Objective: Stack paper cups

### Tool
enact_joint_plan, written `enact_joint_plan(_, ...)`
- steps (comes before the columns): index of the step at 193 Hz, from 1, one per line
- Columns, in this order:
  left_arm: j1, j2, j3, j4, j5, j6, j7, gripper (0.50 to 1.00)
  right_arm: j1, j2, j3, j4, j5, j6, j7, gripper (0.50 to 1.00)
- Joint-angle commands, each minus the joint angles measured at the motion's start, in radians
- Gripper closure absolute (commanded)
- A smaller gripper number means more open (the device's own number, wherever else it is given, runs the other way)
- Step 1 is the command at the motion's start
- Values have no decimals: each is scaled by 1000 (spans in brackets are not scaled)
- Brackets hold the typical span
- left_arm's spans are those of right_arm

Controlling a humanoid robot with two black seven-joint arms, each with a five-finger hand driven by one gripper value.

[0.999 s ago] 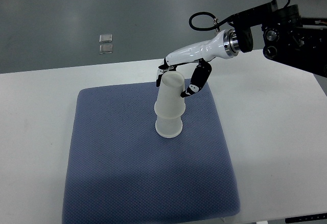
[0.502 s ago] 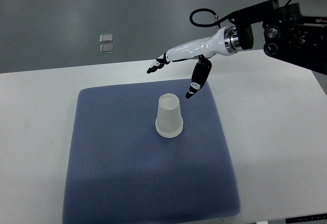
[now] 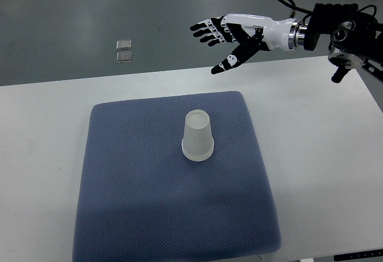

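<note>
The right hand is raised above the far edge of the table, palm turned up, fingers spread and holding nothing. It hangs well apart from the paper cups. The left hand is not in view.

The cups stand upside down as 1 nested stack near the middle of the blue mat, wide rim down. A doubled rim band at the base suggests at least 2 cups; the exact count cannot be confirmed. The stack appears upright and free-standing, so the task appears complete or nearly so.

Risks from this state:

1. The stack is light and narrow at the top. A sweep of the arm at low height across the mat is likely to tip it.
2. The mat is soft and textured. An uneven seat under the rim may leave the stack leaning, and a small bump to the table may topple it.
3. If the upper cup is not fully seated, it may sit crooked and slide off.
4. A further grasp with too much squeeze probably crushes the thin wall.
</note>
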Motion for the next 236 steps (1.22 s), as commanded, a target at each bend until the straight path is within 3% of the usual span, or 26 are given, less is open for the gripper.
enact_joint_plan(1,0,0,0,0,0,0,0,500,-27,48,2,-47,190,-38,-68,579)
enact_joint_plan(53,0,0,0,0,0,0,0,500,-120,140,-1,-140,608,-116,-180,579)
enact_joint_plan(112,0,0,0,0,0,0,0,500,-220,255,17,-320,757,-116,-171,576)
enact_joint_plan(236,0,0,0,0,0,0,0,500,-262,255,112,-321,743,-104,-168,576)
